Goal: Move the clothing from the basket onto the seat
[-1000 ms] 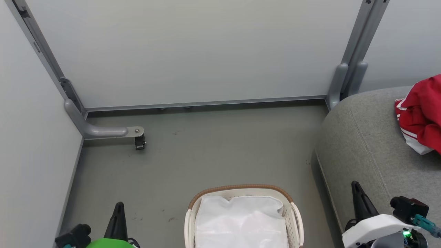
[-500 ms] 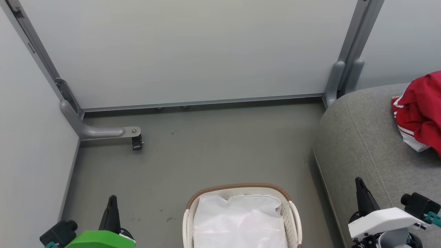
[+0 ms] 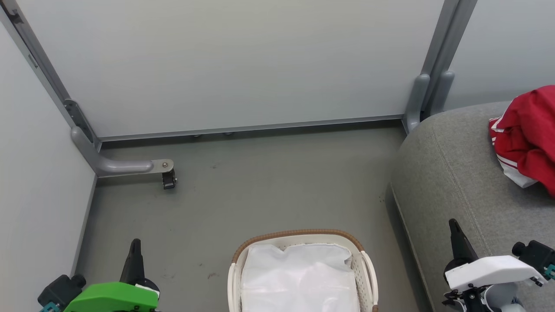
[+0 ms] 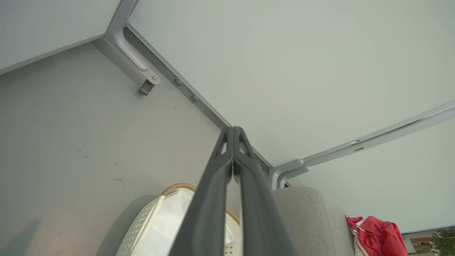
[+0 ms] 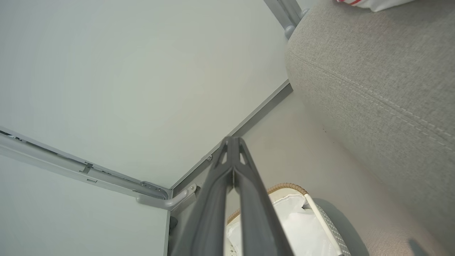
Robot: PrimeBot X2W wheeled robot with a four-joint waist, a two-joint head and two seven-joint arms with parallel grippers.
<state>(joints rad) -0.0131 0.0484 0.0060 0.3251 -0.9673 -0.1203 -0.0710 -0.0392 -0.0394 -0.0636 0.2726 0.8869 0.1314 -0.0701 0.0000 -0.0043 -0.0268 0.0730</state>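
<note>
The red clothing (image 3: 530, 134) with white stripes lies bunched on the grey seat (image 3: 451, 173) at the right; it also appears in the left wrist view (image 4: 373, 236). The white basket (image 3: 299, 236) with a brown rim stands on the floor at the bottom centre, holding just its white liner (image 3: 299, 277). My left gripper (image 3: 135, 242) is shut and empty, at the lower left beside the basket. My right gripper (image 3: 453, 223) is shut and empty, over the seat's front edge at the lower right. Each wrist view shows its own fingertips pressed together (image 4: 233, 129) (image 5: 231, 139).
Pale partition panels enclose the grey floor (image 3: 260, 195) on the far side and left. A metal foot with a small caster (image 3: 168, 180) juts from the left corner. Grey posts (image 3: 427, 93) stand at the seat's far corner.
The head camera has shifted, so the scene sits slightly upper-left. Both grippers stay shut; the left shows more of its green cover, the right has edged a little right.
</note>
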